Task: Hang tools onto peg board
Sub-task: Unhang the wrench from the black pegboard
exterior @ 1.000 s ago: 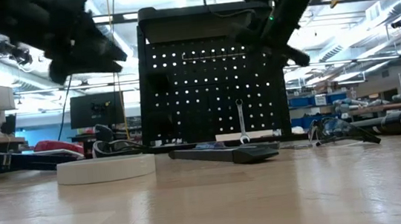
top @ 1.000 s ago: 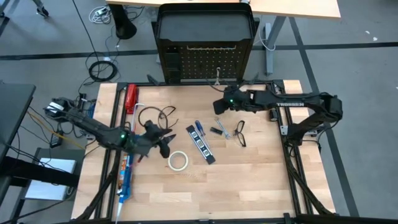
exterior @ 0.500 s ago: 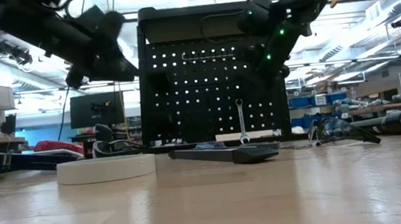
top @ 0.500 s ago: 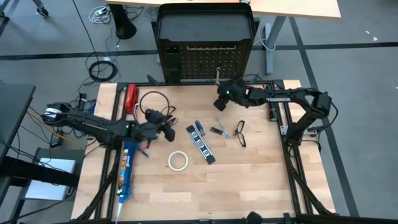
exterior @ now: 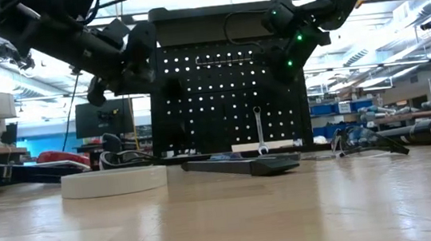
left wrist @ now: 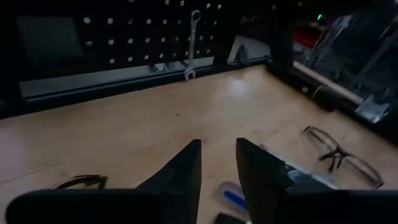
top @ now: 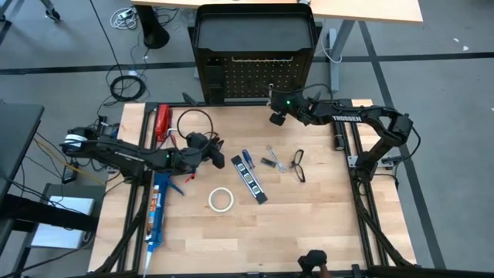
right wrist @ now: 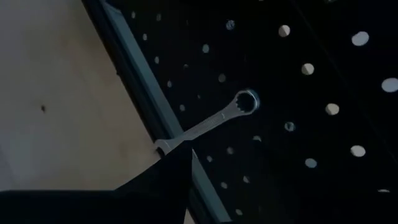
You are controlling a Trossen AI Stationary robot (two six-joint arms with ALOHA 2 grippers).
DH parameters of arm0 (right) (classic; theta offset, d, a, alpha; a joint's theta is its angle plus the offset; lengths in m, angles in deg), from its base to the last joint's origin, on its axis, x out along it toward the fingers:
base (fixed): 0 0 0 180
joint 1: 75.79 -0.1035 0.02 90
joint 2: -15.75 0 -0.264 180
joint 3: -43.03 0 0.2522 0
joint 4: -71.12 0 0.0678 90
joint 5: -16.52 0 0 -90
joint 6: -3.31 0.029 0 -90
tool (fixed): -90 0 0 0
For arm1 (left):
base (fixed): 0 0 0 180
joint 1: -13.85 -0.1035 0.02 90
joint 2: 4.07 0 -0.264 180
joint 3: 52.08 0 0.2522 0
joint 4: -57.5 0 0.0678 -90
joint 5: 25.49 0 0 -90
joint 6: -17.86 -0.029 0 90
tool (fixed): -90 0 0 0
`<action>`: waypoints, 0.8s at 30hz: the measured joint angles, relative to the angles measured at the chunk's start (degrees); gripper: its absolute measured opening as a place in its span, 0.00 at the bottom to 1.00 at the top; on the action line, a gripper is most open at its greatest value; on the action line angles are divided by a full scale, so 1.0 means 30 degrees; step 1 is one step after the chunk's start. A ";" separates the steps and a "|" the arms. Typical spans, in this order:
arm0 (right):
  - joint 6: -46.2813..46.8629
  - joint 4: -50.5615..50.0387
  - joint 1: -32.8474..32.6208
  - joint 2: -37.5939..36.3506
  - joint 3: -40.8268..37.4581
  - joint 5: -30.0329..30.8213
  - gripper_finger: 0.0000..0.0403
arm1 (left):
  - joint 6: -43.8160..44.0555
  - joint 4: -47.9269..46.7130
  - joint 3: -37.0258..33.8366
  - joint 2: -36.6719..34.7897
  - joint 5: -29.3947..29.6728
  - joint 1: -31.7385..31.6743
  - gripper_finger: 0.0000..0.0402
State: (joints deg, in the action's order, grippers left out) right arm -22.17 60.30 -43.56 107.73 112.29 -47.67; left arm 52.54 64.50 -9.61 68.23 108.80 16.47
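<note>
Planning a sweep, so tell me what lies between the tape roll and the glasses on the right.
The high view shows the black-and-white tool and screwdriver between tape roll and glasses.

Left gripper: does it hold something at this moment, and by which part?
Nothing. The left gripper hovers above the table, and its jaws stand a little apart with wood and the blue screwdriver handle on the table showing between them.

Level across the pale wooden surface (exterior: 225, 216), the black peg board (exterior: 228, 87) stands upright at the back, a silver wrench (exterior: 259, 130) against its lower part. A white tape roll (exterior: 114, 182) lies flat at the left; a long dark flat tool (exterior: 244, 165) lies nearer the middle, safety glasses (exterior: 366, 141) further right. My left arm (exterior: 71, 43) hangs high, my right arm (exterior: 309, 18) before the board's top.
</note>
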 joint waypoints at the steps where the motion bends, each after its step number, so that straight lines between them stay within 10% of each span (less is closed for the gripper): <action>1: -0.0190 0.0000 -0.0007 0.0000 0.0000 -0.0031 0.41 | 0.0007 0.0392 0.0000 0.0225 0.0005 0.0000 0.26; 24: 0.7498 -0.3819 -0.0094 0.5014 0.4985 -0.0897 0.41 | -0.0028 0.1259 0.0000 0.0544 -0.0604 0.0029 0.26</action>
State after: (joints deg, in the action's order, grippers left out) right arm 0.32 48.85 -43.84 122.77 127.25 -50.36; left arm 52.46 68.28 -9.61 69.86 106.99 16.55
